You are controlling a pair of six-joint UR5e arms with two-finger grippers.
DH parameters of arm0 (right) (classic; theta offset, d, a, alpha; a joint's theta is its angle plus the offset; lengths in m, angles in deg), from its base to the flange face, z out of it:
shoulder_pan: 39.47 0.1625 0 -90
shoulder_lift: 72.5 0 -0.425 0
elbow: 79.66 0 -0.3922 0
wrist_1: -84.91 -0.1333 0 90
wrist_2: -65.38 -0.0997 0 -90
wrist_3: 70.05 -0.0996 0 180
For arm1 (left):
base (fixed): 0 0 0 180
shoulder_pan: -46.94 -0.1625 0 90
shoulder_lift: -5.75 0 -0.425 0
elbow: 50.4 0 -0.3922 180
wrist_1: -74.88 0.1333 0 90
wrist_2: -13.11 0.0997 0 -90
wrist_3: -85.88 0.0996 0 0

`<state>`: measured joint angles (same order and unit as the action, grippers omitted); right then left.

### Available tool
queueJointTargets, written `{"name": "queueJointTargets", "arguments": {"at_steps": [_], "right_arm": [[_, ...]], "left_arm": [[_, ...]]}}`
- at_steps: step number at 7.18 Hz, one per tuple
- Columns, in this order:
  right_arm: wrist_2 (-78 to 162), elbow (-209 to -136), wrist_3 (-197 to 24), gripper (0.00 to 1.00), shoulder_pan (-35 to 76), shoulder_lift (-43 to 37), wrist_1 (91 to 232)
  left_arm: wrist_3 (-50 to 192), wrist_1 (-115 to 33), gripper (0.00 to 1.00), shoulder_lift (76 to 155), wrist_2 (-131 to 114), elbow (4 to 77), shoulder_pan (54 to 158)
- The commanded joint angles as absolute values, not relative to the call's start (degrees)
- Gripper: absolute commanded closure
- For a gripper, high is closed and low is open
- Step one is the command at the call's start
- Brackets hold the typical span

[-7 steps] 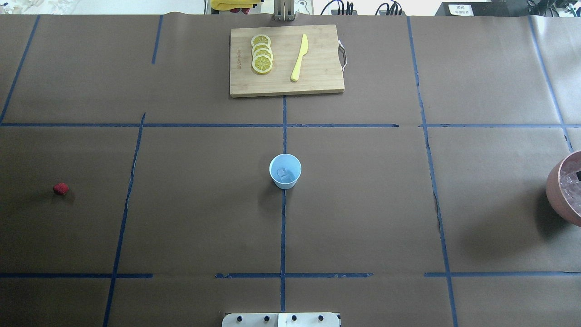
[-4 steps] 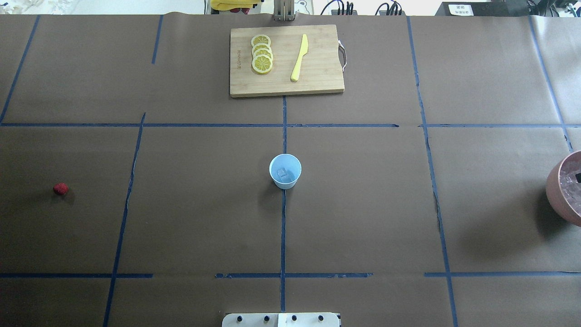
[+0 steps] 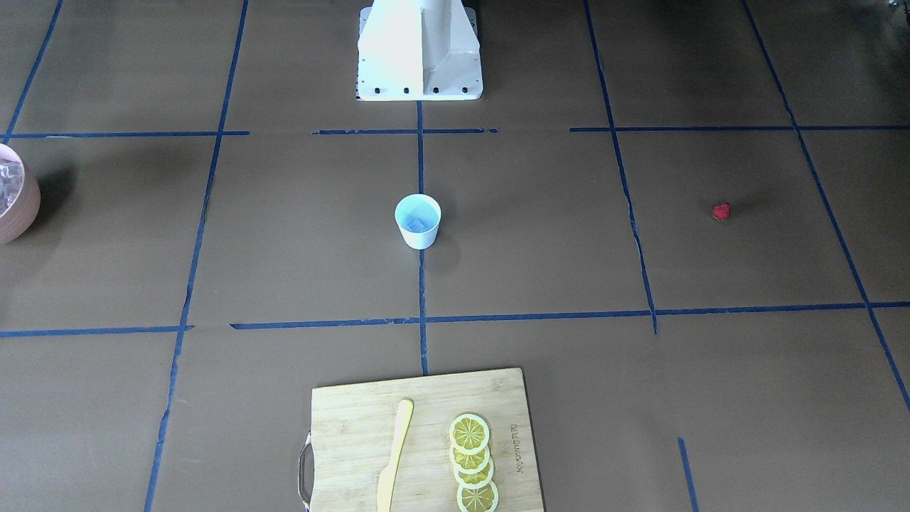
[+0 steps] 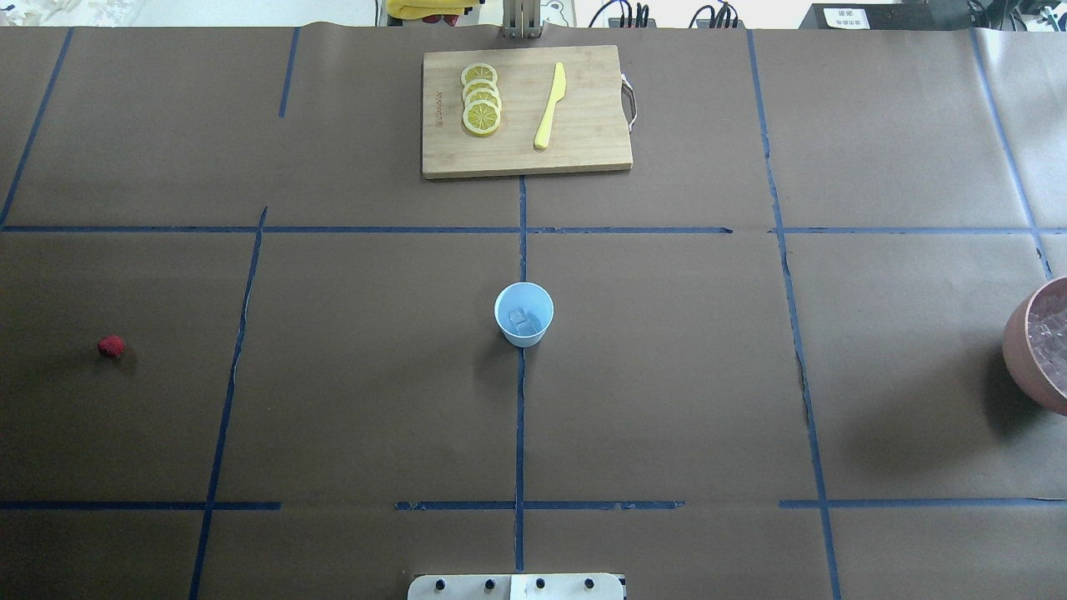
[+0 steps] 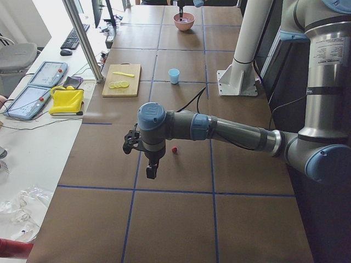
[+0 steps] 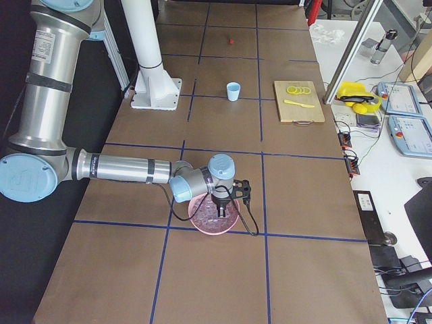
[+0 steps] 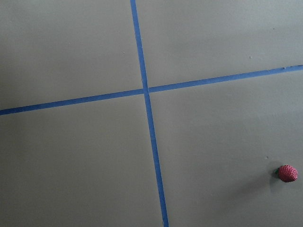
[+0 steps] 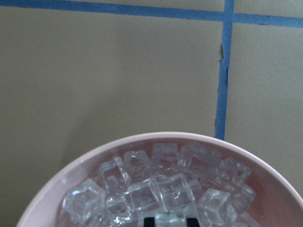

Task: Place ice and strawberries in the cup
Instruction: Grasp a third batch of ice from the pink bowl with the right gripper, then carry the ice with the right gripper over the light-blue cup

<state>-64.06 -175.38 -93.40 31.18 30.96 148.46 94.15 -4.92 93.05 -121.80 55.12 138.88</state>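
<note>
The white cup [image 4: 523,314] with a pale blue inside stands at the table's middle, with one ice cube [image 4: 520,318] in it; it also shows in the front view [image 3: 418,220]. The red strawberry [image 4: 111,346] lies alone far left, and shows in the left wrist view [image 7: 287,173]. My left gripper [image 5: 149,171] hangs above the table near the strawberry [image 5: 174,149]; I cannot tell if it is open. My right gripper [image 8: 170,220] is over the pinkish bowl [image 8: 156,138] of ice cubes [image 8: 175,189], its black fingertips [image 8: 149,221] closing on one clear cube.
A wooden cutting board [image 4: 525,112] at the far middle holds lemon slices [image 4: 481,98] and a yellow knife [image 4: 550,107]. The ice bowl [image 4: 1021,350] sits at the right edge. Blue tape lines cross the brown table cover. The robot's base [image 3: 419,50] stands at the near middle.
The black fingertip that showed inside the bowl at the overhead view's right edge is gone from that view now. Cup, strawberry and board have not moved.
</note>
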Motion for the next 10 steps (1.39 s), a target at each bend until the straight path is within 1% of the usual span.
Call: {"name": "queueJointTargets", "arguments": {"at_steps": [1, 3, 4, 5, 6, 8, 10], "right_arm": [[-64.35, -176.59, -93.34, 1.00, 31.28, 31.12, 148.37], [-66.18, -182.38, -93.69, 1.00, 31.89, 31.38, 150.12], [-66.55, -187.28, -100.22, 1.00, 31.89, 30.43, 152.73], [-66.72, -189.33, -110.90, 1.00, 31.29, 25.98, 153.72], [-66.20, -191.35, -122.50, 1.00, 26.32, 22.28, 153.64], [-65.68, -191.63, -148.04, 1.00, 16.57, 7.91, 153.64], [-55.10, -189.71, -169.81, 0.99, 1.83, -7.91, 154.08]], "left_arm": [[94.15, -4.93, 0.00, 93.11, -121.80, 55.16, 138.88], [94.15, -4.84, 0.00, 93.02, -121.80, 55.33, 138.97], [94.15, -4.92, 0.00, 93.02, -121.80, 55.42, 138.97], [94.15, -4.84, 0.00, 93.02, -121.89, 55.42, 138.97], [94.15, -4.84, 0.00, 93.02, -121.89, 55.42, 138.97], [94.15, -4.84, 0.00, 93.02, -121.89, 55.33, 138.88], [94.15, -4.84, 0.00, 93.02, -121.89, 55.33, 138.97]]}}
